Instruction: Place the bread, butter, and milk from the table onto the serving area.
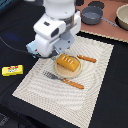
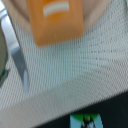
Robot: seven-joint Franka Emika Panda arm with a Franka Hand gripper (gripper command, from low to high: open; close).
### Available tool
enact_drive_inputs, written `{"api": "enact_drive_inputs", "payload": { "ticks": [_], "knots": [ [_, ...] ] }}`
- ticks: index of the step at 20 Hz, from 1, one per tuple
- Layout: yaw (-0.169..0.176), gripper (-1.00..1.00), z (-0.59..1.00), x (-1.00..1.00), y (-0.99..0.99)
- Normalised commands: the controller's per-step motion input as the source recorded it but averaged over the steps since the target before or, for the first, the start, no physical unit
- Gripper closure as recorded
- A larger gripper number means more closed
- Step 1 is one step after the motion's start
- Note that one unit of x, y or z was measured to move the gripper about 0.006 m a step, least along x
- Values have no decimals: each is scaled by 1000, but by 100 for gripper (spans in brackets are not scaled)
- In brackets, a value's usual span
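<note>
The bread (image 1: pixel 67 63) lies on the plate (image 1: pixel 61 73) of the serving area (image 1: pixel 90 95), just beside the hand (image 1: pixel 54 54). The hand is released. The butter (image 1: pixel 12 70) sits apart on the worktop (image 1: pixel 15 40).

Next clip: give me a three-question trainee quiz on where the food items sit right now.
1. True or false: the bread lies on the plate.
2. Where is the butter? A) on the placemat B) on the dark table, off the placemat C) on the brown board.
3. Fill in: the fork has an ____ handle.

Key: 1 true; 2 B; 3 orange.
</note>
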Motion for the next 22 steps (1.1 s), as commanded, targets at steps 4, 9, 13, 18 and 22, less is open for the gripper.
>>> {"api": "enact_drive_inputs", "payload": {
  "ticks": [4, 9, 13, 18, 22],
  "knots": [
    [0, -100, 519, -689, 14],
    [0, -100, 389, -646, -119],
    [8, -100, 231, -617, -524],
    [3, -100, 45, -578, -635],
    [39, -100, -11, -521, -614]
  ]
}}
